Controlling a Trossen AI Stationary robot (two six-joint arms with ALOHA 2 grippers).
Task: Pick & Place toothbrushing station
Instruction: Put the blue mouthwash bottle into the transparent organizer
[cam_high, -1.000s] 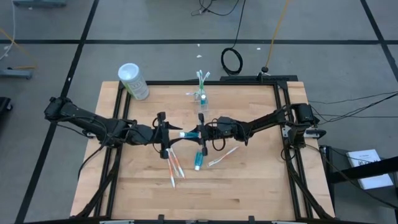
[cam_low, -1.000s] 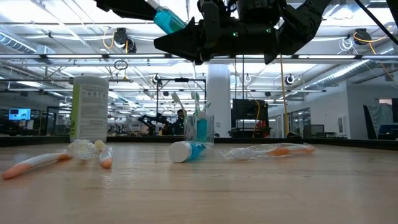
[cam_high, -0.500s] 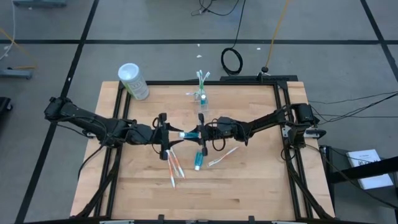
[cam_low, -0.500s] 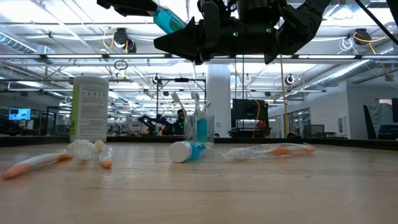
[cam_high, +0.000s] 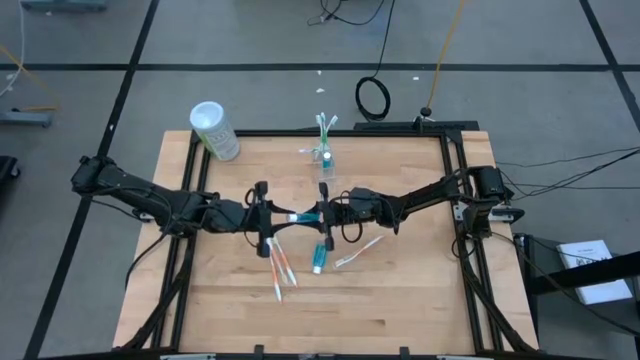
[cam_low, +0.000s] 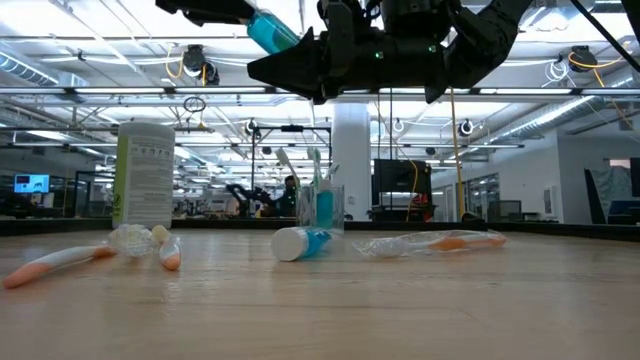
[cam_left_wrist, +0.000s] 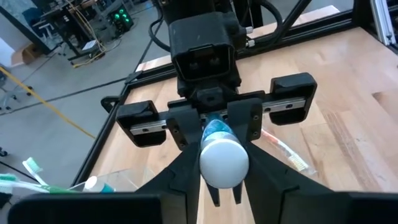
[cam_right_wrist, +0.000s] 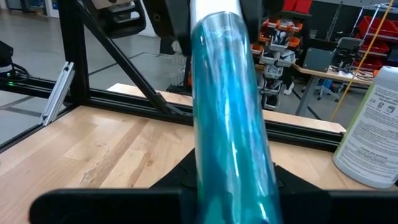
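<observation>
Meeting point: both claws face each other above the counter (cam_high: 400, 300) centre, a blue toothpaste tube (cam_high: 303, 217) bridging them.
Left claw (cam_high: 275, 218): clenched on the tube's white-capped end.
Right claw (cam_high: 322, 214): fingers closed around the tube's other end.
Cup (cam_high: 325, 160): at 12 o'clock, holding green brushes.
Second tube (cam_high: 318, 257): lying at 6 o'clock.
Orange toothbrushes (cam_high: 279, 268): at 7 o'clock.
Canister (cam_high: 215, 131): at 10 o'clock, off the corner.

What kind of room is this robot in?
Probably a big robot lab or workshop. The wooden table sits in a black metal frame, cables lie on the grey floor, and the low view shows a wide hall with ceiling lights and more workbenches behind.
</observation>
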